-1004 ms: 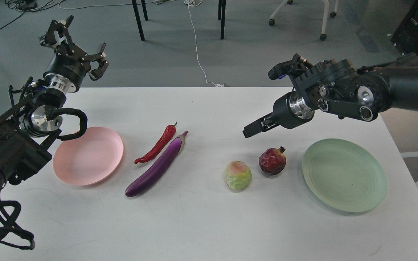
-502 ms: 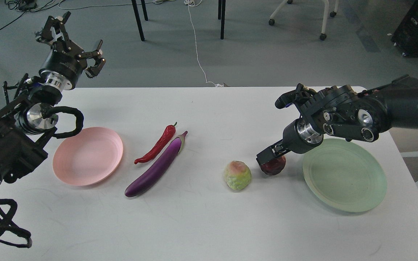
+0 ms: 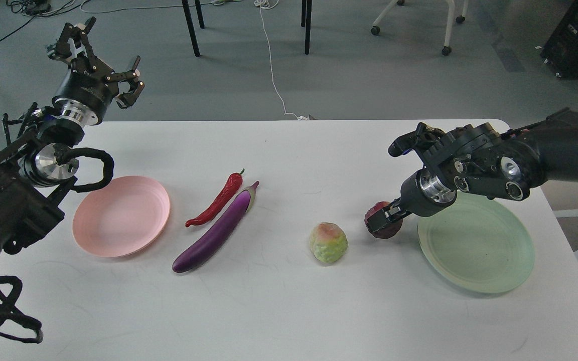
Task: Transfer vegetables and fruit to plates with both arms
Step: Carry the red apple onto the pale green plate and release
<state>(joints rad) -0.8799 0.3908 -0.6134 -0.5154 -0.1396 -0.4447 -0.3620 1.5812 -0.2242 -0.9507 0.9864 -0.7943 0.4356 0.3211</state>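
From the head view, the right hand [image 3: 383, 216] is closed around the dark red pomegranate [image 3: 382, 227], just left of the pale green plate [image 3: 475, 242]. The left hand [image 3: 99, 56] hangs spread wide beyond the white tabletop's [image 3: 279, 311] far left corner, holding nothing. The bumpy yellow-green fruit [image 3: 328, 243] sits near the pomegranate. The purple eggplant [image 3: 214, 231] and red chili [image 3: 215, 203] lie side by side, right of the pink plate [image 3: 121, 215].
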